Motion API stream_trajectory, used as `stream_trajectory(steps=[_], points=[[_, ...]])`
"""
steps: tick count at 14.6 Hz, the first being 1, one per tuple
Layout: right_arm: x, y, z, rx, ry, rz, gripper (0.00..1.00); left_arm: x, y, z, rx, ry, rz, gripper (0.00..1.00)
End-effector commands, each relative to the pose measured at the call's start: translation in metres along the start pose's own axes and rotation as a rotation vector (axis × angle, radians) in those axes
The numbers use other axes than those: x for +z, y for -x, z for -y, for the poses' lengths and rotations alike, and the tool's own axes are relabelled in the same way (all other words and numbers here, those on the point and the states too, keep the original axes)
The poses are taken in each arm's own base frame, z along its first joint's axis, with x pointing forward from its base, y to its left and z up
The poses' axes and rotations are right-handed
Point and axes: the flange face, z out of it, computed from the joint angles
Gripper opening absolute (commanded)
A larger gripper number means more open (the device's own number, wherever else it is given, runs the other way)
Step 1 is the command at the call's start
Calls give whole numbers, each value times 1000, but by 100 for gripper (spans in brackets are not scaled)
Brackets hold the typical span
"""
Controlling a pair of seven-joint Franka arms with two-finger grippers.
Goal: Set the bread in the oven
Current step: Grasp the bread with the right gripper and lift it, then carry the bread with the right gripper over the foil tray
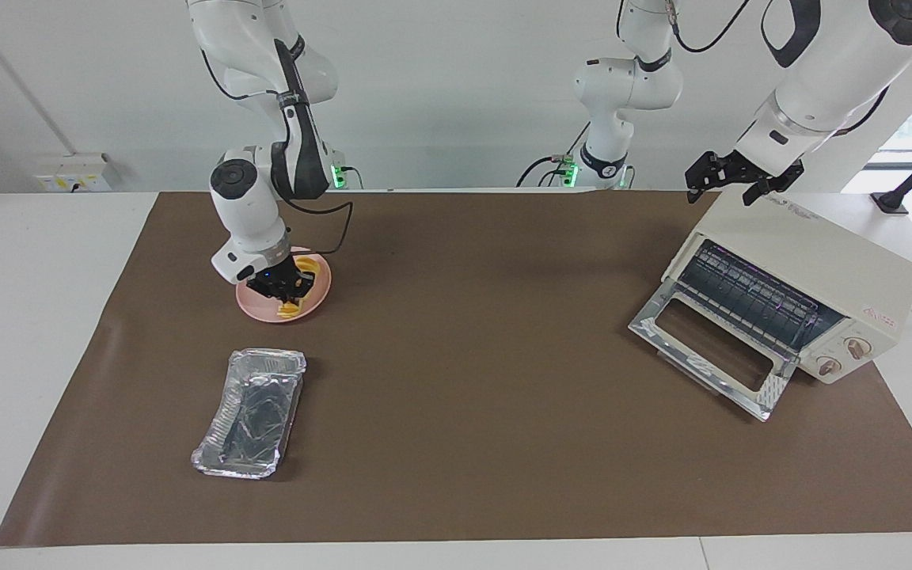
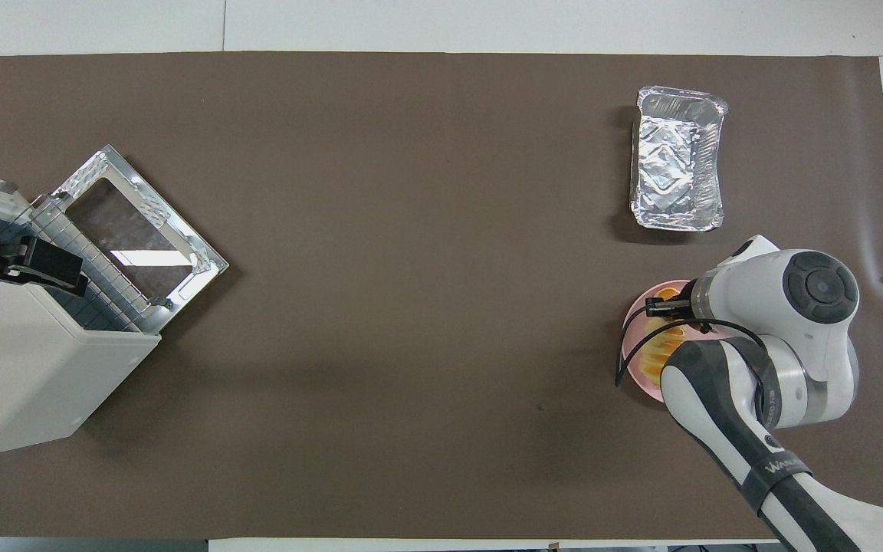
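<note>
Reaching down to the pink plate (image 1: pixel 321 294) toward the right arm's end of the table (image 1: pixel 464 356), sat the right claw (image 1: pixel 288 286) low on the bread (image 1: pixel 291 309); could not tell whether clamped on the loaf yet. Judged the step as the grasp: needed to pinch across the loaf's middle, squeeze gently, and lift straight up without dragging the plate. Held the left claw (image 1: pixel 733 180) open and empty over the toaster oven (image 1: pixel 820 253), waiting. Found the oven at the left arm's end, glass door (image 1: pixel 709 348) dropped open, wire rack bare. Noted a foil tray (image 1: pixel 254 416) farther from the robots than the plate, off the likely path to the oven.
</note>
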Motion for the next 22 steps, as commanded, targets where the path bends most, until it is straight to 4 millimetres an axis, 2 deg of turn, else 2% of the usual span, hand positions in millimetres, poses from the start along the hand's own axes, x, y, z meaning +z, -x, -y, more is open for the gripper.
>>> stream_trajectory(steps=[1,4,7,9,11,13,15,18,22], points=[[-31,-19,1,1,-8,33,0,-1,5,2,-8,-19,-12,100],[-70,-42,-1,3,-8,57,0,-1,5,2,-8,-19,-12,100],[-109,-79,0,-1,-14,46,0,-1,5,2,-8,-19,-12,100],[-133,-102,-8,6,-57,5,0,-1,5,2,-8,-19,-12,100],[-143,-120,-13,0,-62,-23,0,-1,5,2,-8,-19,-12,100],[-144,-140,-19,10,-61,-32,0,-1,5,2,-8,-19,-12,100],[-140,-171,-21,10,-64,1,0,-1,5,2,-8,-19,-12,100],[-122,-214,-30,23,-61,25,0,-1,5,2,-8,-19,-12,100],[-87,-243,-36,29,-50,6,0,-1,5,2,-8,-19,-12,100]])
